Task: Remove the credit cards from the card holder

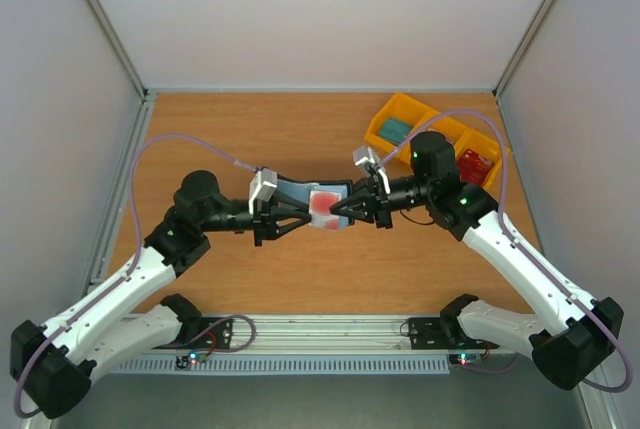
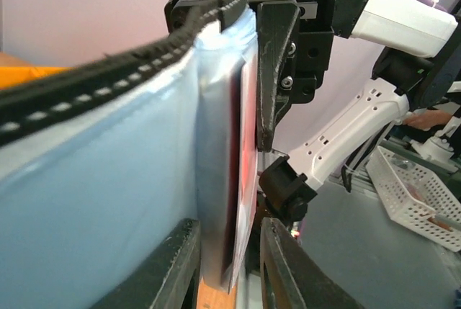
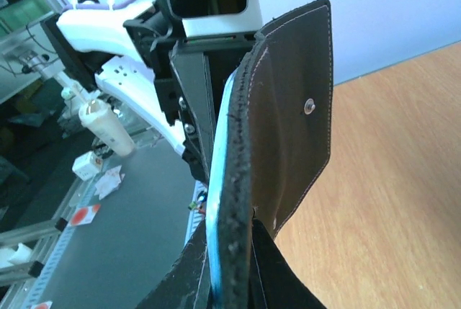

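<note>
The grey-blue card holder hangs above the middle of the table, stretched between both grippers. A white credit card with red round patches shows in its open face. My right gripper is shut on the holder's dark stitched edge, with the dark flap standing beside it. My left gripper straddles the card's edge and the pocket layer next to the pale blue lining. A narrow gap shows between the card and the right finger, so these jaws stand open.
A yellow three-compartment tray sits at the back right, holding a teal item and a red item. Pale walls close in the table on three sides. A white mesh basket lies beyond the table in the left wrist view.
</note>
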Controlling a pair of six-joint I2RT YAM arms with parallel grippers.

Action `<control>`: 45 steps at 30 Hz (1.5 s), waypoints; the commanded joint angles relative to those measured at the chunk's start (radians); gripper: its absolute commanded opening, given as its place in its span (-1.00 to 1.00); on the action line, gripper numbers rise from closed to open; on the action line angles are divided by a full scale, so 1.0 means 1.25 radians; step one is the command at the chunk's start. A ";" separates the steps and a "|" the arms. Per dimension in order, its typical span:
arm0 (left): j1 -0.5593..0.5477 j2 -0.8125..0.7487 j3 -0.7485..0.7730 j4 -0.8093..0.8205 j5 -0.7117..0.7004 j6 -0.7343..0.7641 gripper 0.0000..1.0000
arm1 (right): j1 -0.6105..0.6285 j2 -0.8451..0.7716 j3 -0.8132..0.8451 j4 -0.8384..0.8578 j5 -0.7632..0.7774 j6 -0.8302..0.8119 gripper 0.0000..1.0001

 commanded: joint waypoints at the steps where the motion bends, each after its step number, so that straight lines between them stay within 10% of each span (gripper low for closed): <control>1: -0.004 0.033 -0.033 0.147 -0.041 -0.057 -0.52 | 0.014 0.019 0.003 0.127 -0.056 0.074 -0.98; 9: -0.023 0.037 -0.026 0.148 -0.061 -0.051 -0.98 | 0.033 0.024 0.002 0.103 -0.043 0.040 -0.98; 26: 0.017 -0.001 -0.047 0.175 -0.058 -0.134 -1.00 | 0.012 -0.006 0.011 -0.099 -0.042 -0.098 -0.35; 45: 0.024 -0.001 -0.055 0.192 -0.005 -0.105 -0.92 | -0.006 0.032 0.046 -0.150 -0.059 -0.133 -0.97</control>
